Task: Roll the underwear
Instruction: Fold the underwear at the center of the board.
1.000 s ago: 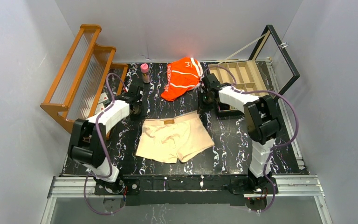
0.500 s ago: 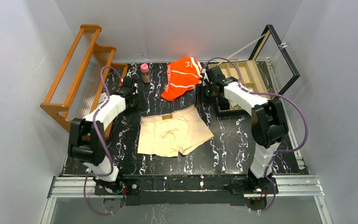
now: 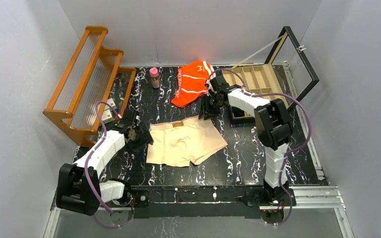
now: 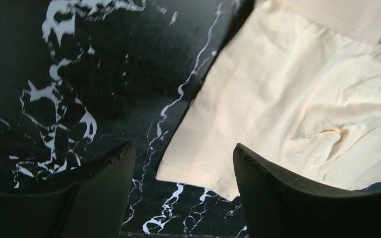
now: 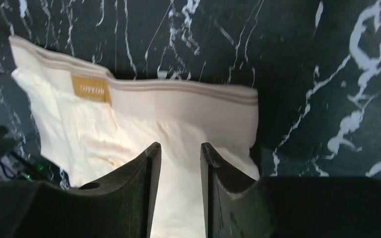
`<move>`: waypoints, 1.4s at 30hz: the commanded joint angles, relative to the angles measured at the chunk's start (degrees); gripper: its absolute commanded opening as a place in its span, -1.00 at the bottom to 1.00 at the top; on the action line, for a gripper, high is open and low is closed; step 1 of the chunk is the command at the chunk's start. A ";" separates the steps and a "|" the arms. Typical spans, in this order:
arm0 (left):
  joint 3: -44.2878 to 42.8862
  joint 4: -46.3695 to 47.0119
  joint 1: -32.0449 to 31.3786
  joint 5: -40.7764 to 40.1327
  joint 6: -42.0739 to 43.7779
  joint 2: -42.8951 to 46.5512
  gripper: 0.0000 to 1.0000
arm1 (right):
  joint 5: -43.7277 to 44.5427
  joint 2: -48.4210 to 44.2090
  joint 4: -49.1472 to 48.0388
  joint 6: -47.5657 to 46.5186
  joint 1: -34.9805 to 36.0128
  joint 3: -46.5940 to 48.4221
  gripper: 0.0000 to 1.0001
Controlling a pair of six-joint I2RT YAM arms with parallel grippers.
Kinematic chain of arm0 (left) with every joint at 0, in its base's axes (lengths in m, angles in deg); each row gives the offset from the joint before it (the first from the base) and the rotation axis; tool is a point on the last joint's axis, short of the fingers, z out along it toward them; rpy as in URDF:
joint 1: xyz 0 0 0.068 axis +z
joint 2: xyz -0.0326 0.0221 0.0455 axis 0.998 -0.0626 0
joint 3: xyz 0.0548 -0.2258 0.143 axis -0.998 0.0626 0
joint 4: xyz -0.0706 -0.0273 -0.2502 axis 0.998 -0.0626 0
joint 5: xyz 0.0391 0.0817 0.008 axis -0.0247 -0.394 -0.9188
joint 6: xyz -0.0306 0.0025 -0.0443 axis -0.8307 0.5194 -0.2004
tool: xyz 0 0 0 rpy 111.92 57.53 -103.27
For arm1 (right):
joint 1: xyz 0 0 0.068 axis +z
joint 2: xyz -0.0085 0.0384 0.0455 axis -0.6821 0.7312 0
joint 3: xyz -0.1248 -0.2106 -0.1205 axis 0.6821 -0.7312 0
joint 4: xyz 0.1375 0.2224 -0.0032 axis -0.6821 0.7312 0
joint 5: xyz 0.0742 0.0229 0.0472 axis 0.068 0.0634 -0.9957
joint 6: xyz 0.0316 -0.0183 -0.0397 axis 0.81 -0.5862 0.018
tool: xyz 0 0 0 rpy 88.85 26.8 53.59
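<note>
Left gripper (image 4: 183, 148) hangs spread wide and empty by the leg hem of the beige boxer briefs (image 3: 186, 144) flat on the tabletop (image 3: 243, 148), right gripper (image 5: 181, 146) narrowly parted above their waistband, orange striped bag (image 3: 192, 82) crumpled behind.

Top camera looks down from high above the beige underwear (image 3: 186, 144), which both wrist cameras share close-up: left its hem (image 4: 193, 176), right its waistband (image 5: 178, 91).

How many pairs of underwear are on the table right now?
1. The beige pair lies spread flat in the middle of the table; the orange striped thing is a cloth bag bunched at the far edge. Nothing seems hidden.
</note>
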 commanded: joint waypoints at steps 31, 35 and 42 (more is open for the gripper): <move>15.12 0.80 -1.92 5.06 -16.96 8.40 -0.20 | 21.83 3.57 10.19 3.93 15.31 22.76 0.20; 16.32 2.14 -1.99 5.17 -17.28 8.47 -0.35 | 25.30 7.22 11.24 4.69 19.55 28.00 0.14; 17.45 3.98 -2.11 5.36 -17.44 7.64 -0.70 | 27.23 13.55 10.48 5.19 25.06 35.54 0.13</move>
